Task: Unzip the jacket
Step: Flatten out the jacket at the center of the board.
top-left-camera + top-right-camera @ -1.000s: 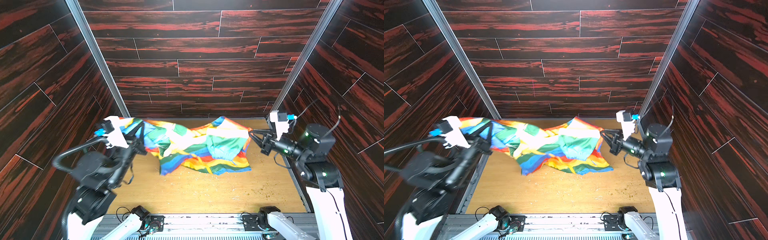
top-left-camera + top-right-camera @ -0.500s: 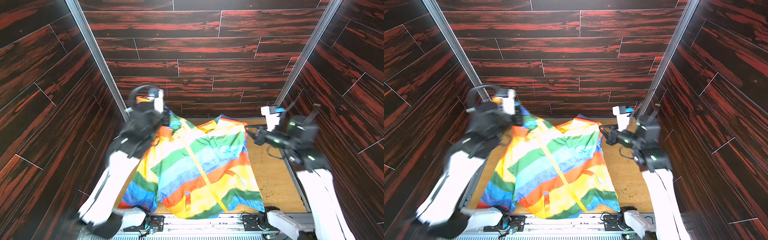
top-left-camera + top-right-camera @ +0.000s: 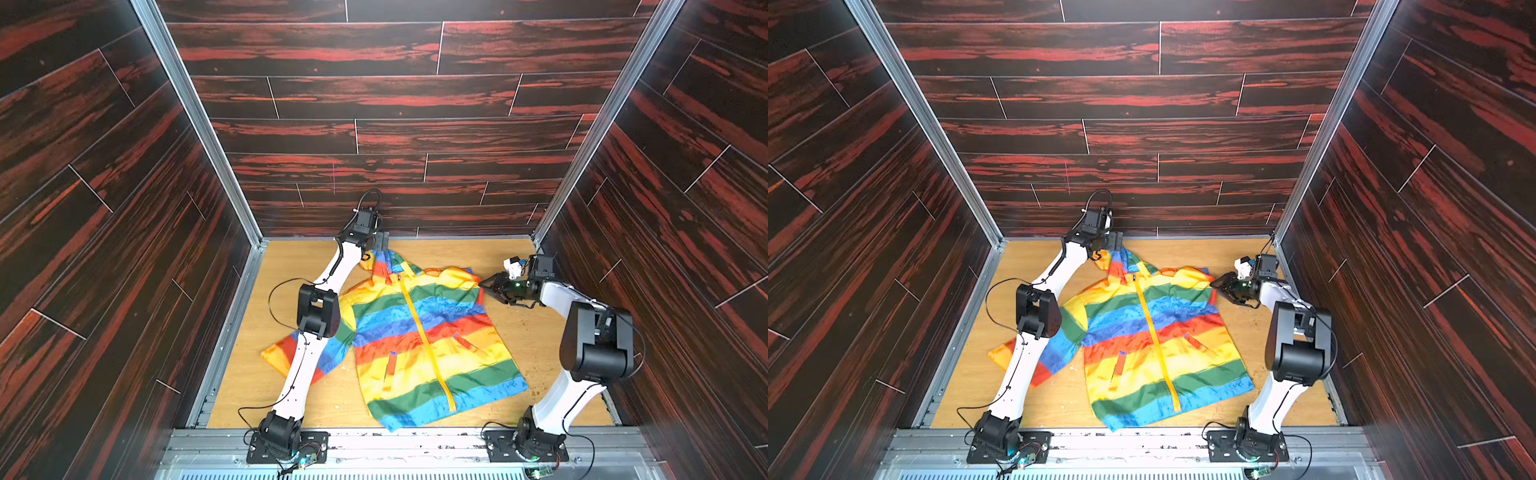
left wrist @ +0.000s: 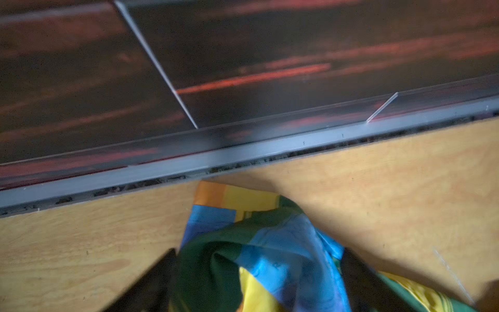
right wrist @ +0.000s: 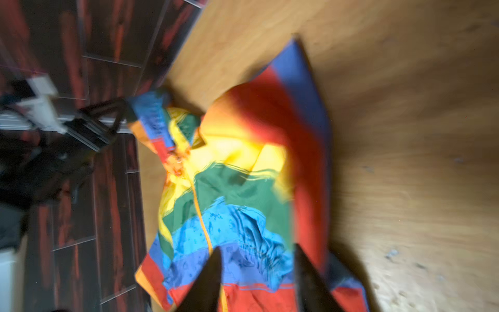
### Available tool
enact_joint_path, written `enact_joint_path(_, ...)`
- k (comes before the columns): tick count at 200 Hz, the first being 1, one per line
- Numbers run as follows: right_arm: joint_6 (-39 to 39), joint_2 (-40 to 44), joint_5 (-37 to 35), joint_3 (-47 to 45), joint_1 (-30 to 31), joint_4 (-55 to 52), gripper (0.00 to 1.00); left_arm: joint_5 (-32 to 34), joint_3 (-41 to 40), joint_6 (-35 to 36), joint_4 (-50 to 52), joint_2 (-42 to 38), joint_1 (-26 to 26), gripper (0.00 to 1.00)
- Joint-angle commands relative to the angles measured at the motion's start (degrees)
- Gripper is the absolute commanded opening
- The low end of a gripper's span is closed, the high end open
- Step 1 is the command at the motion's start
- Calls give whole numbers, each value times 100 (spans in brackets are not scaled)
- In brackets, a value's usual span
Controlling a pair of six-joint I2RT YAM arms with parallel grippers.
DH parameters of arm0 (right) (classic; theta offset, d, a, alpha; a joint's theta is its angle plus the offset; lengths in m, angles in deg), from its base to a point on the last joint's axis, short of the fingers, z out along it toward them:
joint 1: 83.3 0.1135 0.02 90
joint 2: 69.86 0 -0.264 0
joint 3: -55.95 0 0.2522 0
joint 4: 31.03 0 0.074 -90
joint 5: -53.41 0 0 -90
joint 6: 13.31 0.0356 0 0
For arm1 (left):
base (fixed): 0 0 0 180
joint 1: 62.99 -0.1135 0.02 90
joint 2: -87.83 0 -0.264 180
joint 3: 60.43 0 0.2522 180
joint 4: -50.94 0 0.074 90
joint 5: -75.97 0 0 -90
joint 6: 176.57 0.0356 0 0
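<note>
The rainbow-striped jacket (image 3: pixel 415 332) (image 3: pixel 1142 328) lies spread front-up on the wooden floor, hem toward the front rail. Its yellow zipper (image 3: pixel 424 336) (image 3: pixel 1156 336) runs closed from collar to hem. My left gripper (image 3: pixel 379 244) (image 3: pixel 1115 241) is at the hood (image 3: pixel 384 262) by the back wall. In the left wrist view the left gripper (image 4: pixel 259 270) has its fingers wide apart with loose hood fabric between them. My right gripper (image 3: pixel 484 284) (image 3: pixel 1214 284) sits at the jacket's left shoulder. In the right wrist view the right gripper (image 5: pixel 258 264) has parted fingers over blue and red cloth.
Dark wood-patterned walls (image 3: pixel 374 137) enclose the floor on three sides, the back one close behind the left gripper. The left arm (image 3: pixel 318 316) lies across the jacket's right sleeve (image 3: pixel 282 353). A metal rail (image 3: pixel 415 440) runs along the front. Crumbs (image 3: pixel 536 390) dot the floor at right.
A second ago both grippers held the jacket bunched between them, then swung it down so it spread out. Now it lies flat, both grippers have opened, and the arms have dropped toward the back.
</note>
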State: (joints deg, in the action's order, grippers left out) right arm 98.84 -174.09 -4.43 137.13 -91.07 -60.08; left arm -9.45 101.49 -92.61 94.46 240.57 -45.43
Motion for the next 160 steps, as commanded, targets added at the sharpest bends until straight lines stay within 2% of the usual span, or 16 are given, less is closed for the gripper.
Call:
enact_joint_path(1,-518,122,-756,376,36,-588,57,523,-753,43,-447,-1204,-25,100)
enact_joint_path(6,-605,166,-902,450,37,-709,59,749,-1053,72,-569,-1431,-23,100)
enact_joint_path(9,-644,192,-976,486,35,-768,67,894,-1229,84,-611,-1556,-24,100)
enact_joint_path(11,-684,210,-1017,512,38,-805,69,990,-1334,92,-618,-1648,-25,100)
enact_joint_path(27,-943,381,-1436,737,84,-1059,70,1784,-2141,-9,-624,-2352,-25,100)
enact_joint_path(40,-1140,472,-1566,921,202,-1149,70,2034,-2945,-115,-603,-3052,-25,100)
enact_joint_path(52,-1282,488,-1659,1016,416,-1043,70,1957,-3955,-311,-891,-3800,-25,100)
enact_joint_path(79,-1446,96,-1938,1274,906,-989,70,1704,-6693,-980,-2421,-5731,-25,100)
enact_joint_path(92,-1503,-135,-1947,1367,1139,-946,70,1687,-7527,-1428,-2439,-6286,-25,100)
enact_joint_path(107,-1519,-384,-1930,1482,1360,-986,70,1497,-8041,-1857,-2030,-6704,-34,100)
enact_joint_path(136,-1577,-810,-1952,1715,1739,-1158,70,655,-8955,-2564,-1683,-7104,-23,100)
enact_joint_path(146,-1646,-988,-1998,1852,1860,-1319,70,510,-9201,-2797,-1625,-7136,-16,96)
enact_joint_path(160,-1714,-1200,-2122,1957,2005,-1516,70,438,-9516,-3060,-1625,-7135,-16,85)
